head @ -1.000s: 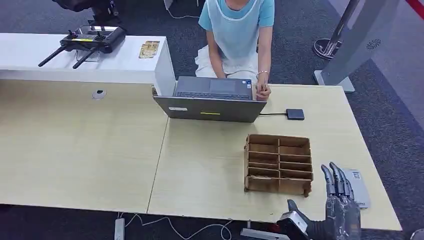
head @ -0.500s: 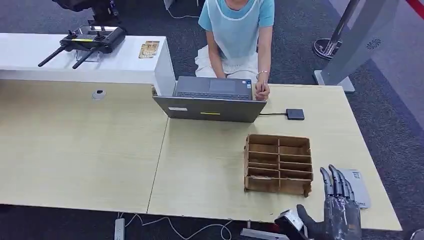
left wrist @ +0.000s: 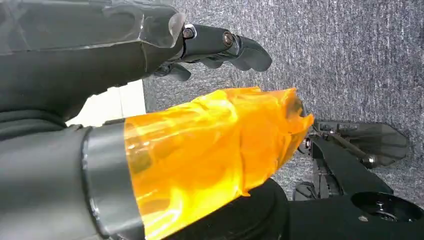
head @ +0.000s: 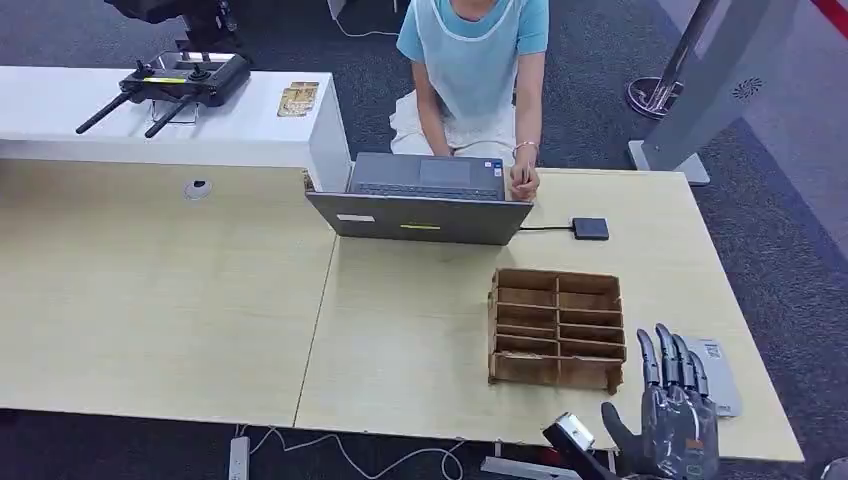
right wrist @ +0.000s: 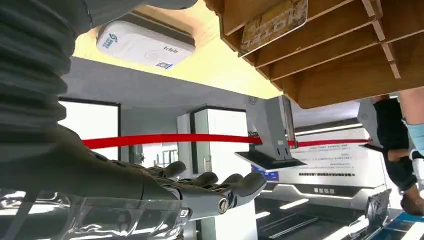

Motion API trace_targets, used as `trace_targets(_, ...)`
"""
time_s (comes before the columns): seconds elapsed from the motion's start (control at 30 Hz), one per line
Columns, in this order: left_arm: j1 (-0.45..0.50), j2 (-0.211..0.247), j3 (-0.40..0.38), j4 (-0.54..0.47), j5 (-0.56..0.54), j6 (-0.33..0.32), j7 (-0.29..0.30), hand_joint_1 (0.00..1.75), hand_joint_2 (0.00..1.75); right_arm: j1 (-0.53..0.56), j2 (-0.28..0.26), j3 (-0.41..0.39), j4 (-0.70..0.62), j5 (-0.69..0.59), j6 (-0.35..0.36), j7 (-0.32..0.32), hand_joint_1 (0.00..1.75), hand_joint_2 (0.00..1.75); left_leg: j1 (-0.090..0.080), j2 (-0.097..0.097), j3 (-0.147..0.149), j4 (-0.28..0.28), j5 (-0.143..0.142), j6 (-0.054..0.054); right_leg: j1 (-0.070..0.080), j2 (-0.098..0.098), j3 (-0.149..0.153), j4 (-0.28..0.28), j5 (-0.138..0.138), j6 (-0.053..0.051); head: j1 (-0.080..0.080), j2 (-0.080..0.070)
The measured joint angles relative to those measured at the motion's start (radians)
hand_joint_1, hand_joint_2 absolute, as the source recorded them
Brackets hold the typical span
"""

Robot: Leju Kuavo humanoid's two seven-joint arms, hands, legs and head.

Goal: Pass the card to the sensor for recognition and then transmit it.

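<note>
Reaching for the card is the step in hand. The right hand [head: 672, 415] hovers at the near table edge, fingers straight and apart, holding nothing. Just beside it toward the robot's left stands the wooden card rack [head: 556, 328]; in the right wrist view a card [right wrist: 274, 20] sits in one of its slots, which is judged to be the card to pass. Touching distance on the hand's other side lies the white card sensor [head: 714, 375], flat on the table [head: 420, 330].

Procedure, as judged:
- Approach the rack from its open front.
- Pinch the card's exposed edge between thumb and finger; avoid the dividers.
- Withdraw along the slot, then present the card flat over the sensor.

The left hand [left wrist: 220, 47] hangs over carpet, fingers extended, holding nothing.

Count, near to far: one sensor, one rack, two visible cards, one laptop [head: 425, 198], one person [head: 475, 60].
</note>
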Motion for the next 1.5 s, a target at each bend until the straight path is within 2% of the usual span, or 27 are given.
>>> trace_targets(0.27,0.000,0.000,0.000,0.000,-0.013,-0.009,0.002,0.00,0.00,-0.058,-0.002,0.007,0.078,-0.071,0.006,-0.042,0.00,1.75,0.000,0.000,0.000,0.000,0.000,0.000,0.000,0.000,0.000,0.000,0.000,0.000,0.000,0.000)
trace_targets(0.63,-0.001,-0.002,0.000,0.000,-0.027,-0.017,-0.007,0.00,0.00,-0.130,0.012,0.017,0.176,-0.086,0.023,-0.080,0.00,1.75,0.000,0.000,0.001,0.000,0.000,0.000,0.000,0.000,0.000,0.000,0.000,0.000,0.000,0.000)
trace_targets(1.5,-0.001,-0.010,0.000,0.000,-0.019,-0.017,-0.008,0.00,0.00,-0.154,0.030,0.019,0.220,-0.048,0.017,-0.072,0.00,1.75,0.000,0.000,0.001,0.000,0.000,0.000,0.000,0.000,0.000,0.000,0.000,0.000,0.000,0.000)
